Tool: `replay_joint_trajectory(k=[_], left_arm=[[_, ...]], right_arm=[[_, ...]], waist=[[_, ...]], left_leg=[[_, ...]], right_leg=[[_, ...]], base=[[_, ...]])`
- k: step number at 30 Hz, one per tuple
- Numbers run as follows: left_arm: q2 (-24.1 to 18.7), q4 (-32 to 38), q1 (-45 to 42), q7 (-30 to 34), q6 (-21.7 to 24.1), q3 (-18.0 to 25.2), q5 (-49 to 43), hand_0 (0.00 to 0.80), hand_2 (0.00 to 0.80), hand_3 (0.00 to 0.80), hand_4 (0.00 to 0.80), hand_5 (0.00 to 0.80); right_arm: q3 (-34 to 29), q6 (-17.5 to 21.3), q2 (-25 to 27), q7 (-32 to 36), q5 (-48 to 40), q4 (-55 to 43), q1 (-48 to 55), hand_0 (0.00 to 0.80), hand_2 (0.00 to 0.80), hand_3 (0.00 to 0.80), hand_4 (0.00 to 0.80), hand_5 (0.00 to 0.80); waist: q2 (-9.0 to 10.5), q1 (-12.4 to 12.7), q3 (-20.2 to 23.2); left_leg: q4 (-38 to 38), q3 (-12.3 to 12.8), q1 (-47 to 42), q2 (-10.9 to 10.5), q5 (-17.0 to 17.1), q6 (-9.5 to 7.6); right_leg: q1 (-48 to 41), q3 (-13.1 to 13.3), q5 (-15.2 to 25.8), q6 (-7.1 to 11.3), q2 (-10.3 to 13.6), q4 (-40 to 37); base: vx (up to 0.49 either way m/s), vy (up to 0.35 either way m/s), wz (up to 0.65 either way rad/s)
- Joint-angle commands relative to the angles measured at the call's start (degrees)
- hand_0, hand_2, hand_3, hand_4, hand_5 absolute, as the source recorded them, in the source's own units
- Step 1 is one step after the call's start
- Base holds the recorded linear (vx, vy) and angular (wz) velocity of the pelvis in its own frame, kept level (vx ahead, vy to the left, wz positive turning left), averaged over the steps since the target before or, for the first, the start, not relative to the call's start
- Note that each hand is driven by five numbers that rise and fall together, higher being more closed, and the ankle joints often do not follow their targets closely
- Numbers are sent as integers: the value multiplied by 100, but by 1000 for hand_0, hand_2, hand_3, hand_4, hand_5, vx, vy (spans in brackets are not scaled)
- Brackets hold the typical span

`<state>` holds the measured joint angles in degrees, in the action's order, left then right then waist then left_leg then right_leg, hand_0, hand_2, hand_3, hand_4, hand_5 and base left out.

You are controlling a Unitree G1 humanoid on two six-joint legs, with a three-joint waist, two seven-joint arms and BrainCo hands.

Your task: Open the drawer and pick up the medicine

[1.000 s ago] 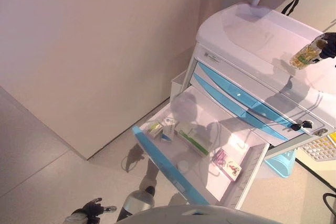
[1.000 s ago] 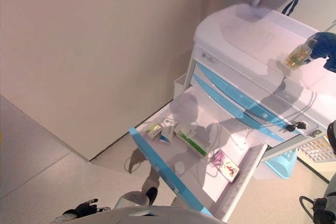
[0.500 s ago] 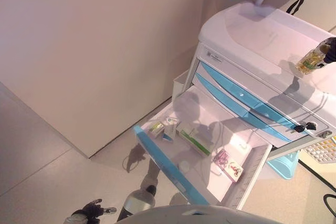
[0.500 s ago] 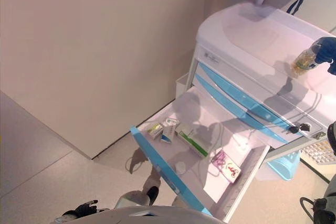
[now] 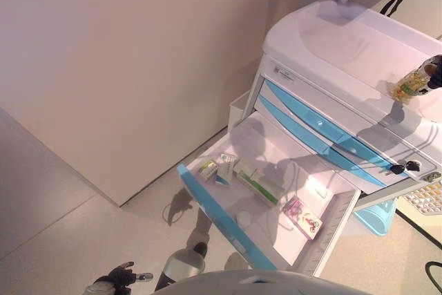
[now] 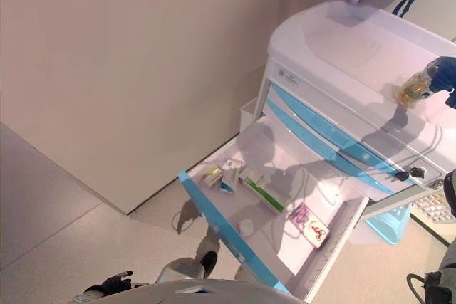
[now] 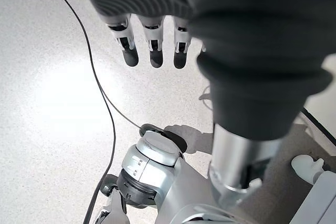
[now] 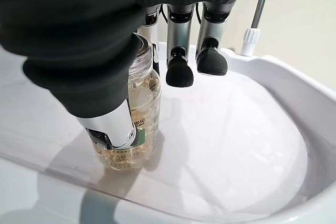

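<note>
Landmark: cart, white, with blue-fronted drawers.

Left hand: low, well to the left of the cart, over bare floor. Fingers hang straight and relaxed, nothing in them. No change from 1.0 s ago.

Drawer: bottom one, pulled fully out of the cart toward the robot, blue front nearest. Inside, left to right: two small boxes close together, a long green-and-white box, a pink packet. A small white round item lies near the blue front. Contents unchanged from earlier frames.

Upper drawers: shut. Keys hang at the right end of the cart front.

Bottle: clear, filled with yellow capsules, upright. It sits at the right side of the cart's top, inside the shallow tray. The base looks to be on or just above the tray surface; cannot tell which. 1.0 s ago it showed tilted and higher over the cart top; it has come down.

Right hand: at the right edge of the cart top, thumb and fingers closed round the bottle, holding it from the side.
</note>
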<state>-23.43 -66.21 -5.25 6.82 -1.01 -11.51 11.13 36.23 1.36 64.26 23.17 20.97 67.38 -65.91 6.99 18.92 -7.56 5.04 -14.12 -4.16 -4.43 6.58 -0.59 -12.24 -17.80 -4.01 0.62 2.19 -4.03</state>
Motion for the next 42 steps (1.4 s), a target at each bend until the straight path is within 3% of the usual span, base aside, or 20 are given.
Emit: replay_joint_trajectory(k=[1, 9, 11, 12, 34, 42], left_arm=[[-317, 67, -150, 48, 150, -186, -153, 0, 0, 0, 0, 0], [-337, 90, -149, 70, 202, -172, -175, 0, 0, 0, 0, 0], [-340, 99, -138, 60, 199, -173, -162, 0, 0, 0, 0, 0], [-335, 102, -115, 51, 180, -187, -149, 0, 0, 0, 0, 0], [-281, 81, -115, 68, 178, -183, -133, 0, 0, 0, 0, 0], [-253, 7, -32, 94, 127, -218, -85, 0, 0, 0, 0, 0]], right_arm=[[194, -12, 401, -269, 109, -189, -84, 800, 800, 800, 800, 800], [140, -77, 348, -233, 97, -252, 44, 800, 800, 800, 800, 800], [127, -50, 328, -254, 61, -259, 70, 336, 336, 336, 336, 336], [129, -64, 311, -272, 23, -270, 61, 0, 0, 0, 0, 0], [303, 20, 466, -550, -544, -471, -426, 0, 0, 0, 0, 0], [419, 156, 569, -754, -1481, -545, -949, 0, 0, 0, 0, 0]], waist=[[86, 164, 150], [89, 175, 98], [98, 173, 94], [100, 168, 90], [109, 5, 195], [102, -165, 306]], left_leg=[[-349, 246, -49, 114, -908, 162], [-363, 245, -22, 123, -910, 162], [-361, 246, -19, 130, -912, 163], [-367, 250, -16, 134, -914, 163], [-307, 360, -105, 173, -931, 173], [-286, 471, -146, 187, -967, 167]], right_leg=[[552, 108, 66, 512, 526, 640], [580, 127, 85, 523, 525, 633], [593, 134, 93, 531, 523, 633], [595, 138, 96, 532, 525, 634], [609, 232, 99, 545, 535, 643], [633, 351, 105, 533, 515, 621]], base=[[0, 0, 0], [0, 0, 0], [0, 0, 0], [0, 0, 0], [-10, -2, 0], [-58, -3, -6]])
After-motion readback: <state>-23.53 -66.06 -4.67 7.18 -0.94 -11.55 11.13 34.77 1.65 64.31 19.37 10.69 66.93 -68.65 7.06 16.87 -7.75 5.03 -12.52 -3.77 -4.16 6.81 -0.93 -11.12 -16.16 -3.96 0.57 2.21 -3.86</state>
